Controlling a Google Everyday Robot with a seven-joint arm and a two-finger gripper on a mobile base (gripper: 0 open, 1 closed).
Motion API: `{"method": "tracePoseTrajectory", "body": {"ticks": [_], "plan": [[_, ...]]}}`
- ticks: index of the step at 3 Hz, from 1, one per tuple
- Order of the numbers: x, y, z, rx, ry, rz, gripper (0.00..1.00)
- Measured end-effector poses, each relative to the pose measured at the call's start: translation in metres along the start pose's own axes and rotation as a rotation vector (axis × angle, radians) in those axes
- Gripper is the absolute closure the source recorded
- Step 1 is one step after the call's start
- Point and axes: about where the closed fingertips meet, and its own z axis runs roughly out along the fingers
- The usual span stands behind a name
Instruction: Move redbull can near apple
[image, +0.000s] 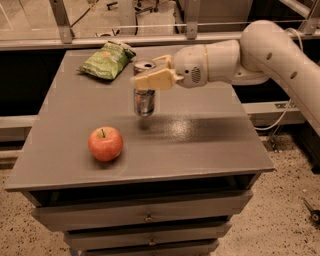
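The redbull can is a slim silver-and-blue can with a pull-tab top. It hangs upright above the grey table, held near its top by my gripper, which is shut on it. The arm reaches in from the upper right. The apple is red-orange with a short dark stem and sits on the table's front left. The can is up and to the right of the apple, a short gap away, lifted off the surface.
A green crinkled chip bag lies at the table's back left. The table has drawers below its front edge. A rail and cables run behind and to the right.
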Motion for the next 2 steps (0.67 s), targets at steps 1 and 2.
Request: {"method": "tracePoseTrajectory", "body": {"ticks": [1,2], "plan": [[0.008,0.018,0.021,-0.037,-0.016,-0.004,0.85],[0.009,0.033,0.037,-0.078,-0.039,-0.036,0.61]]}}
